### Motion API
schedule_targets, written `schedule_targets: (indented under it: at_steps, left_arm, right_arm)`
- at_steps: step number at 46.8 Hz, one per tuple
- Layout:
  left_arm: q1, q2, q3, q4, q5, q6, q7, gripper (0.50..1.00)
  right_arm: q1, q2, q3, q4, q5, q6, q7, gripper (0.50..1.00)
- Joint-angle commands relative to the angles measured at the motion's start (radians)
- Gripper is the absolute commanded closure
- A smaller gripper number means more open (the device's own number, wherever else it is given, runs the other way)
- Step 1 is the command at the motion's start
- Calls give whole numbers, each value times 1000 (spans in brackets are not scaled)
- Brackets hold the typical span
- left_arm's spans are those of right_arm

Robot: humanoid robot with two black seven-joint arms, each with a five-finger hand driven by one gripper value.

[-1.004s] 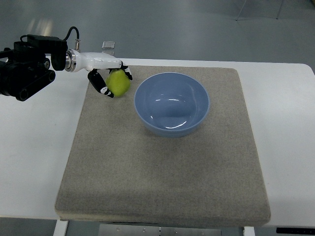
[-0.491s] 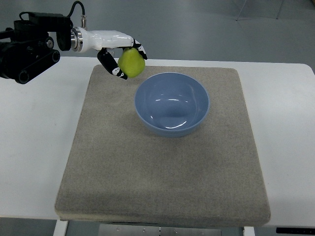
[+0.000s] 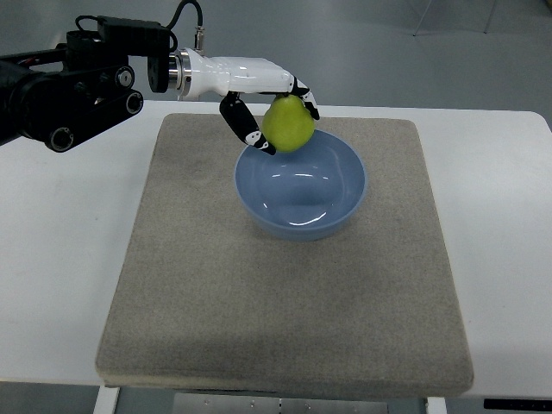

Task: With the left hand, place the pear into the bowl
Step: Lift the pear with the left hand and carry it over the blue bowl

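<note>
The mat (image 3: pixel 285 285) and bowl (image 3: pixel 302 183) are unchanged in position. The left hand (image 3: pixel 263 103) has moved right from over the mat's far-left corner and now sits over the bowl's far-left rim. Its fingers are closed around the pear (image 3: pixel 288 123), which hangs below the palm, above the rim.

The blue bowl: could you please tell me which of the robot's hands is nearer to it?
Left. The left hand holds the pear over the far-left rim of the blue bowl. The right hand is not in view.
</note>
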Motion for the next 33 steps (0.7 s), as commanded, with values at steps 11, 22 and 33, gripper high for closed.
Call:
schedule_targets:
  at_steps: [11,22,33]
  left_arm:
    - [51,-55,14,0,10,1,0,922]
    - [76,-76,17,6,15,1,0,911]
    - [99,-78,17,8,13,1,0,744]
  right_arm:
    - [0,0,0,0,0,1,0,574]
    - [0,0,0,0,0,-1,0,574]
    - [0,0,0,0,0,-1,0,574]
